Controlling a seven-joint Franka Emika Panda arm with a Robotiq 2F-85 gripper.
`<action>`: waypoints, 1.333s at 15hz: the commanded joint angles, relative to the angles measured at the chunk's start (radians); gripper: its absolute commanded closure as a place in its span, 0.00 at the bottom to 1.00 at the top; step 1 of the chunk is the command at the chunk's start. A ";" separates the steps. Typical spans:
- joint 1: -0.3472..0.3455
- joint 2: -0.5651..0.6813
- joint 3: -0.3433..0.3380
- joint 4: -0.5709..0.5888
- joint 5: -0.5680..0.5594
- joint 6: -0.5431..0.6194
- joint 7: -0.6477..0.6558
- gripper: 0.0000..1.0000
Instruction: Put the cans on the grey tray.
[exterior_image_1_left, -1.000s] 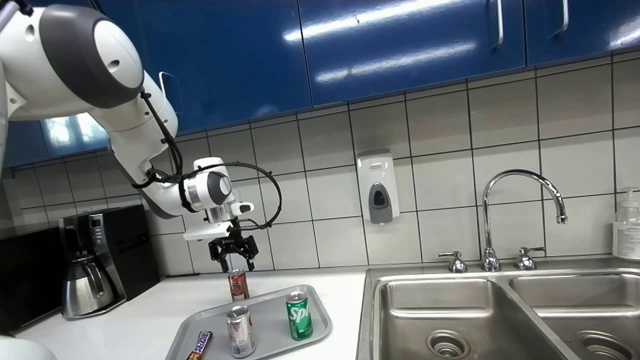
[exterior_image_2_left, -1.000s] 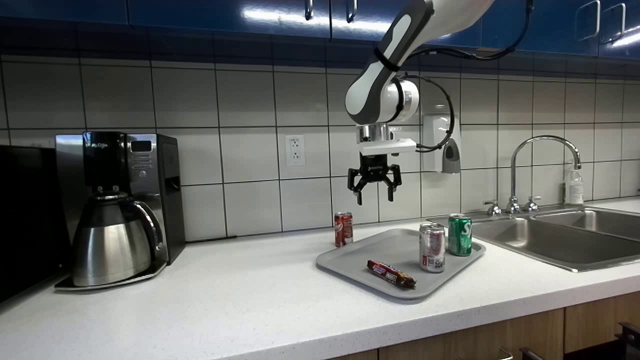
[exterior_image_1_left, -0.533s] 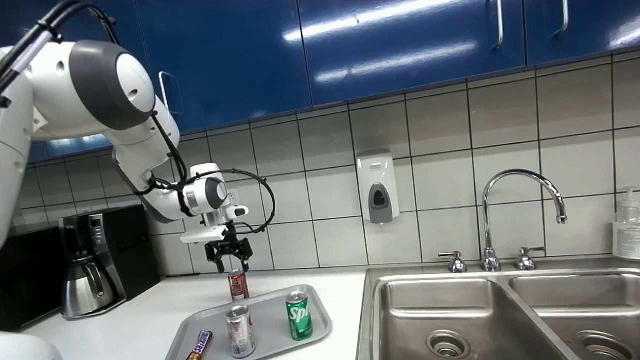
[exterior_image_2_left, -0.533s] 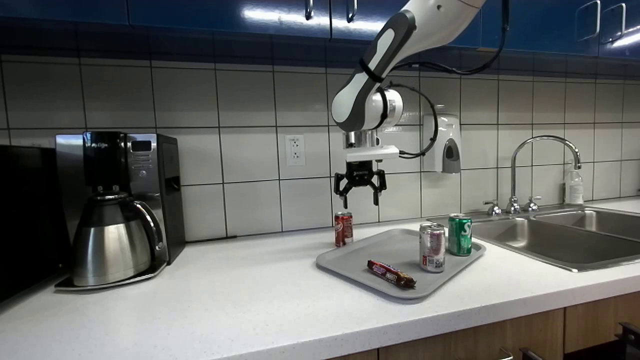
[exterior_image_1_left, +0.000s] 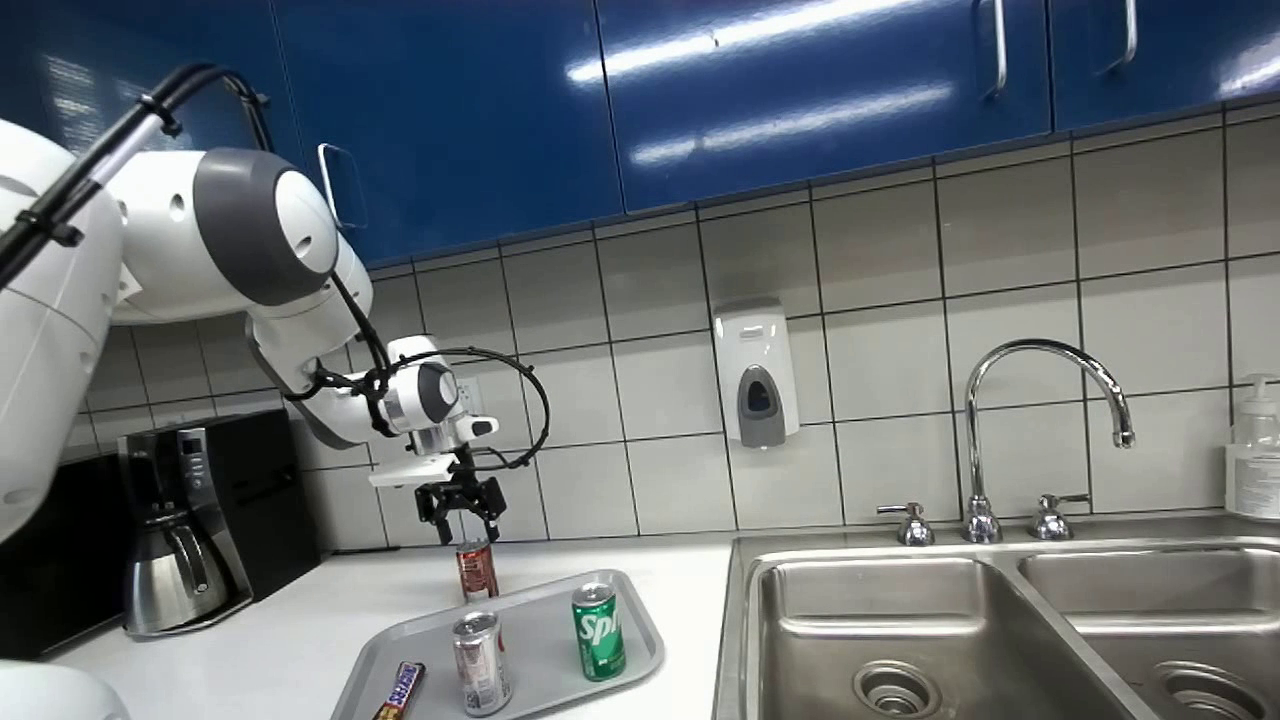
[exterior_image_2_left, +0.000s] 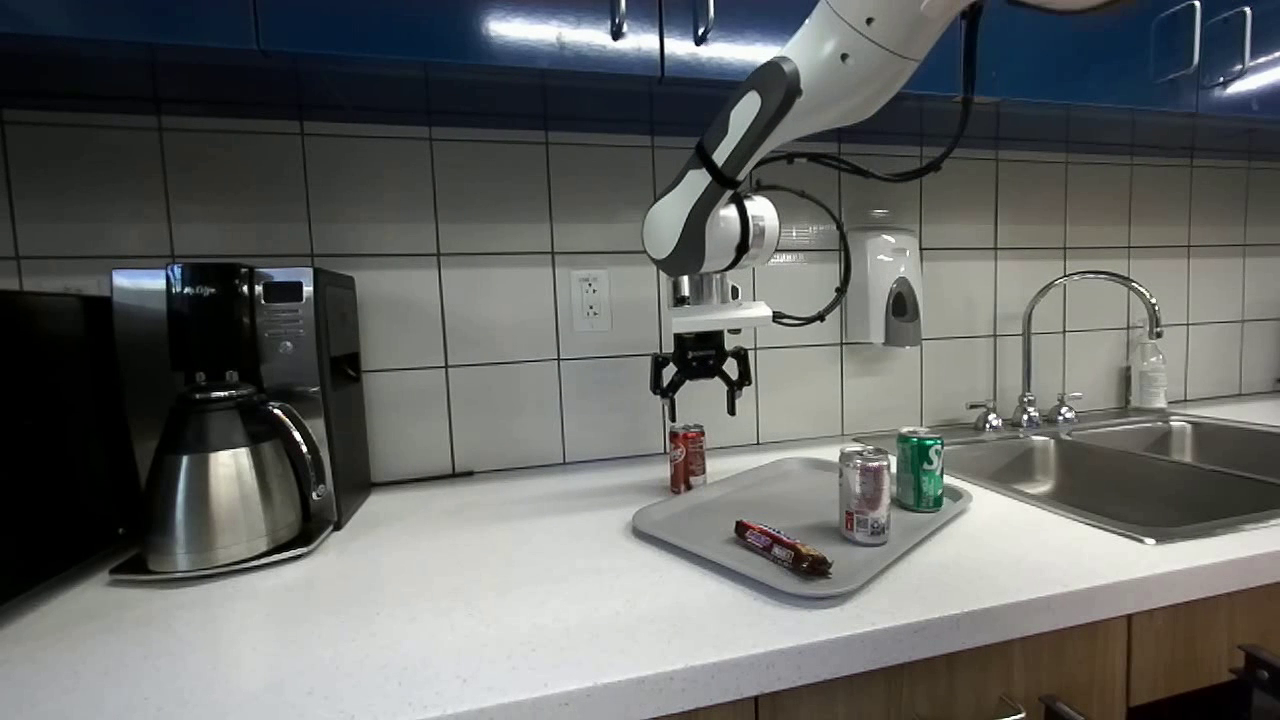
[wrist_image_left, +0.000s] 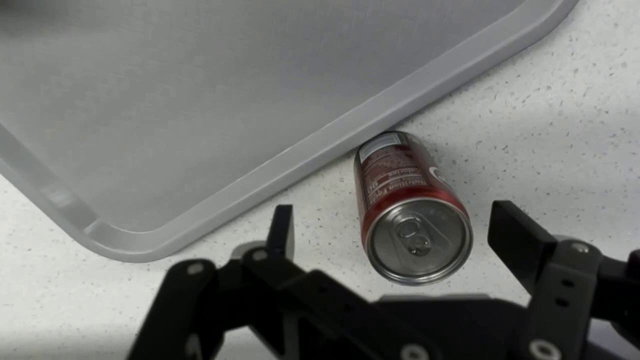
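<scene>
The dark red can (exterior_image_2_left: 687, 460) stands upright on the counter just outside the grey tray's back edge; it also shows in the other exterior frame (exterior_image_1_left: 477, 574) and in the wrist view (wrist_image_left: 400, 175). Its base is at the tray rim; I cannot tell whether they touch. The green can (exterior_image_2_left: 919, 470) and the silvery grey can (exterior_image_2_left: 864, 497) stand upright on the grey tray (exterior_image_2_left: 720, 520). My gripper (exterior_image_2_left: 702, 408) is open and empty, a little above the red can. In the wrist view the can's top lies between the spread fingers (wrist_image_left: 392, 225), nearer the right one.
A candy bar (exterior_image_2_left: 782, 549) lies on the tray. A coffee maker (exterior_image_2_left: 235, 430) stands at the left on the counter (exterior_image_2_left: 450, 600). A steel sink (exterior_image_2_left: 1060, 480) with a faucet is at the right. The tiled wall with an outlet (exterior_image_2_left: 591, 300) is close behind the red can.
My open gripper has moved from over the tray's back part to above the red can, sinking slightly. The cans, the candy bar and the tray have not moved.
</scene>
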 joint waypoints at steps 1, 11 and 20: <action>0.017 0.075 -0.012 0.127 0.006 -0.064 0.024 0.00; 0.026 0.156 -0.011 0.226 0.011 -0.097 0.015 0.00; 0.027 0.194 -0.018 0.238 0.010 -0.104 0.014 0.00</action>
